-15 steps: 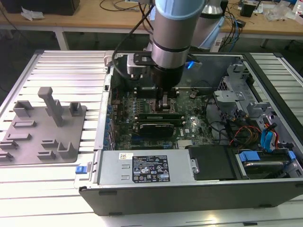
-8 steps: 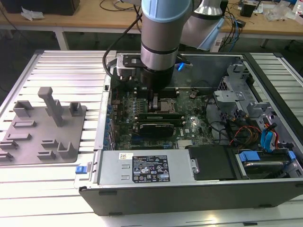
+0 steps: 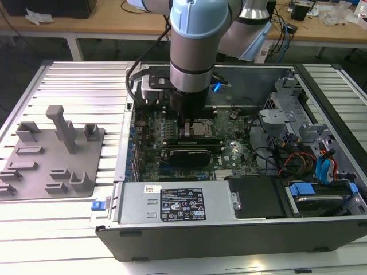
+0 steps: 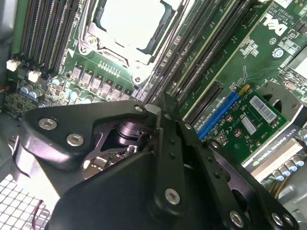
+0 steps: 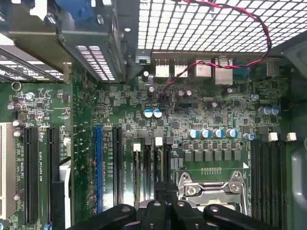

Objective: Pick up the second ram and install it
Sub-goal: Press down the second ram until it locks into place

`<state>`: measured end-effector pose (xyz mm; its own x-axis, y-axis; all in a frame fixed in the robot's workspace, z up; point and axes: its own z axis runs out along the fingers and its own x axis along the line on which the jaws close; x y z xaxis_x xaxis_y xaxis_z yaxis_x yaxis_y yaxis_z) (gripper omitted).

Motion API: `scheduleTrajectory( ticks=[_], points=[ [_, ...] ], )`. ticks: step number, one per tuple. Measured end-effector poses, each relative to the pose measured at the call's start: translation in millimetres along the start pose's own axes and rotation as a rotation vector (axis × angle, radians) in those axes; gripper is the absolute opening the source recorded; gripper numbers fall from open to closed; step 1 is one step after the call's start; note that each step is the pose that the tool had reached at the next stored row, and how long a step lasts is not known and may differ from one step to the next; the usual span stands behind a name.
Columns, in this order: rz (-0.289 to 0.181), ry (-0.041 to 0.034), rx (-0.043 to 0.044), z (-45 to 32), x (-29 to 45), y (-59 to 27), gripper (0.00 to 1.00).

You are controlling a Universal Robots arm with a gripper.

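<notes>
Exterior view: gripper (image 3: 190, 130) low over glossy green board (image 3: 235, 150) beside metal socket (image 3: 199, 129), inside black case (image 3: 229, 235) on ribbed aluminium table (image 3: 74, 80); grey tray (image 3: 46, 166) well apart. Second wrist view: matte black fingers (image 4: 165, 117) pressed together, grasp unclear. First wrist view: ram (image 5: 148, 170) upright in slot beside socket (image 5: 211, 189).

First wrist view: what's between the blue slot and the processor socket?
In the first wrist view: parallel long black slots, some with white end clips, between blue slot and processor socket.
</notes>
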<state>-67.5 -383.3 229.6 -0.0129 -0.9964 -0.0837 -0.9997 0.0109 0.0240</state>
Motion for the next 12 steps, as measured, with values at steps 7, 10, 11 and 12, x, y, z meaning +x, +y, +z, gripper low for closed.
scheduleTrajectory(
  ticks=[7, 10, 11, 12],
  points=[
    [0.000, -0.0012, 0.0007, -3.5, -0.3, -0.1, 0.08],
    [0.000, -0.0005, 0.0003, -24.1, -1.9, 0.5, 0.08],
    [0.000, -0.0005, 0.0004, -30.2, -2.4, 0.7, 0.08],
    [0.000, -0.0005, 0.0005, -31.0, -2.5, 0.7, 0.08]
  ],
)
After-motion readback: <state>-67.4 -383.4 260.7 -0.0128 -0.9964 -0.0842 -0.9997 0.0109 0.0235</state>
